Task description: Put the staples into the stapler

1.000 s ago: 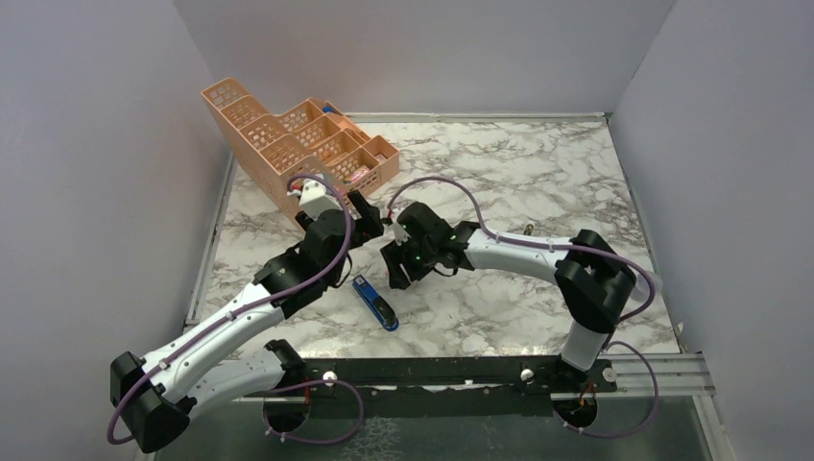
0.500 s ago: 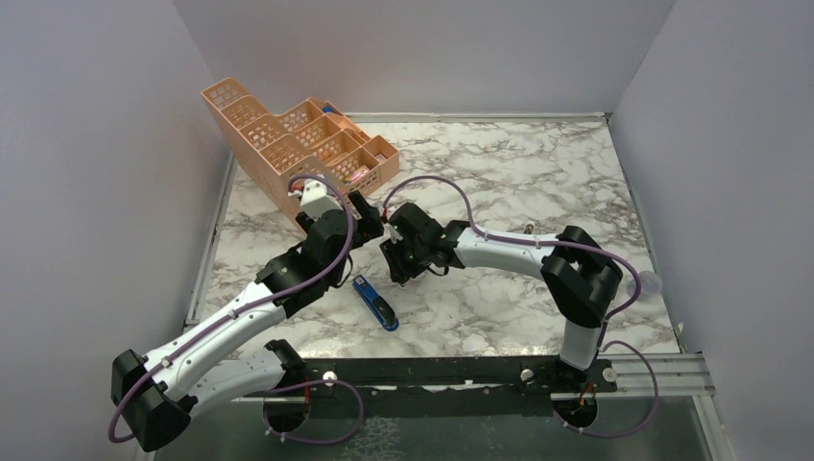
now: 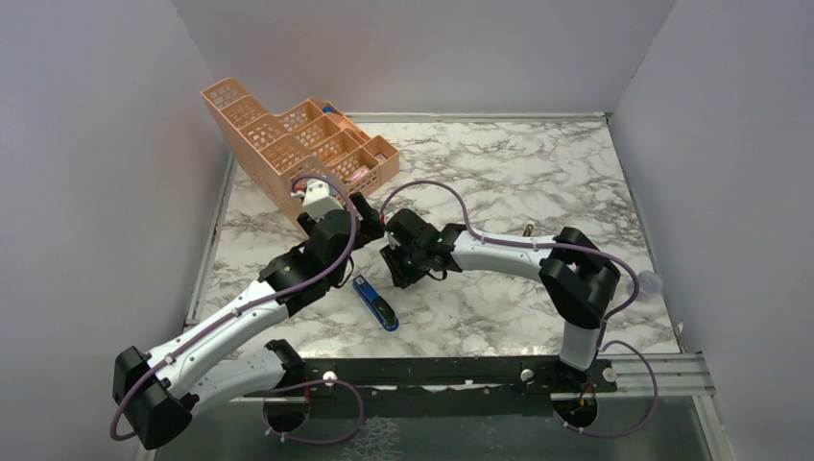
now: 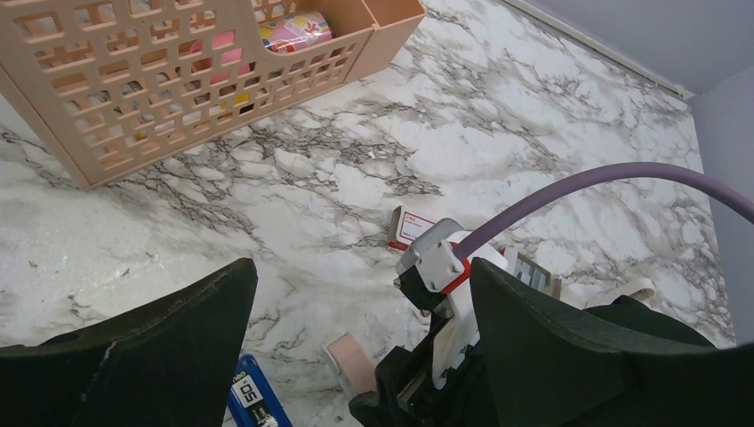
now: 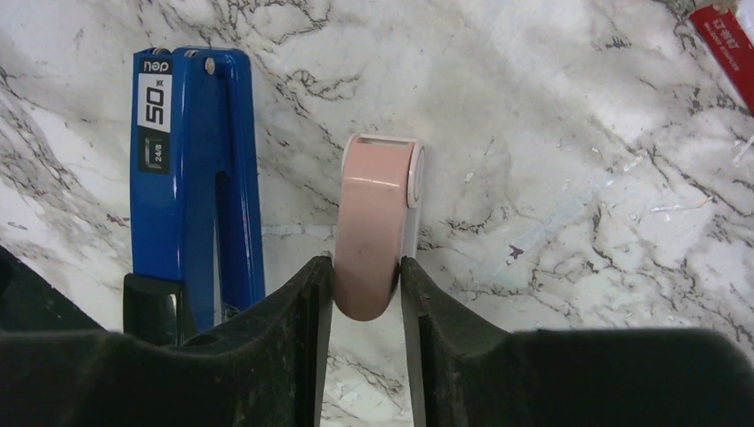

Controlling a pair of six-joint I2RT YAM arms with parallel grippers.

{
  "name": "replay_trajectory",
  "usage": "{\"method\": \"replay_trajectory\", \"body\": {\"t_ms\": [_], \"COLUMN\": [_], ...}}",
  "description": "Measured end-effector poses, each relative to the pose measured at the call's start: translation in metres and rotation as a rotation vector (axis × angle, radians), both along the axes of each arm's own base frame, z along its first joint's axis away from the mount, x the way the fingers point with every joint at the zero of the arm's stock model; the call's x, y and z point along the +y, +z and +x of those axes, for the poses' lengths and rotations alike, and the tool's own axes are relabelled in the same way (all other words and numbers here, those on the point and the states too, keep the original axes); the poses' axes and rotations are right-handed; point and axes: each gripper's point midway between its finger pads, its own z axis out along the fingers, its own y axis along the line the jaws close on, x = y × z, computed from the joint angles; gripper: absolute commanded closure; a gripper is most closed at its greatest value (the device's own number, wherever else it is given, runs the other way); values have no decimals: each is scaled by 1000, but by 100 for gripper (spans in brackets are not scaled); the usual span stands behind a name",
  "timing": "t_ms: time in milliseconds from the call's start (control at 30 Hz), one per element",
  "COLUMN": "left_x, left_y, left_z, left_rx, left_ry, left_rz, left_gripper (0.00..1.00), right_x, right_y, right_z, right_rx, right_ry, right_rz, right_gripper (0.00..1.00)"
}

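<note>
The blue stapler [image 3: 375, 303] lies flat on the marble, with its top facing up [image 5: 191, 169]. My right gripper [image 5: 366, 271] is low beside it, shut on a small pink block [image 5: 373, 222] with one finger pressed on each side. The pink block [image 4: 353, 363] rests on the table, just right of the stapler [image 4: 253, 400]. The staples [image 4: 533, 271], a grey ribbed block, peek out behind the right wrist. My left gripper [image 4: 363, 271] hovers open above this spot and holds nothing. In the top view the left gripper [image 3: 370, 216] is just behind the right gripper [image 3: 398, 274].
A peach mesh organiser [image 3: 288, 139] stands at the back left, holding small items [image 4: 133, 80]. A little red-and-white box [image 4: 411, 227] lies on the marble near the right wrist. The right arm's purple cable [image 4: 605, 178] arcs over the scene.
The right jaws have closed from wide apart onto the pink block, and the right wrist has dropped slightly lower. The left arm and the stapler stay almost unmoved.
</note>
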Motion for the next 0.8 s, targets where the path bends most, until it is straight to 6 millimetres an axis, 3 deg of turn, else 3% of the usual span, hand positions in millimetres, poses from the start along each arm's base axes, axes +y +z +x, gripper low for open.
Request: {"method": "replay_trajectory", "body": {"t_ms": [133, 300, 467, 633, 800], "left_x": [0, 1, -3, -23, -58], "left_y": [-2, -3, -11, -32, -64], "left_z": [0, -1, -3, -7, -16], "left_rx": [5, 9, 28, 84, 175], "left_ry": [1, 1, -18, -111, -273], "left_rz": [4, 6, 3, -11, -42], "left_gripper": [10, 10, 10, 14, 24], "right_x": [-3, -7, -29, -54, -77], "right_y": [-1, 0, 0, 0, 1], "right_z": [2, 3, -4, -5, 2], "right_rx": [-4, -11, 12, 83, 194], "right_ry": [-27, -100, -210, -358, -519], "right_rz": [-13, 1, 9, 56, 161], "right_gripper": [81, 80, 79, 79, 79]}}
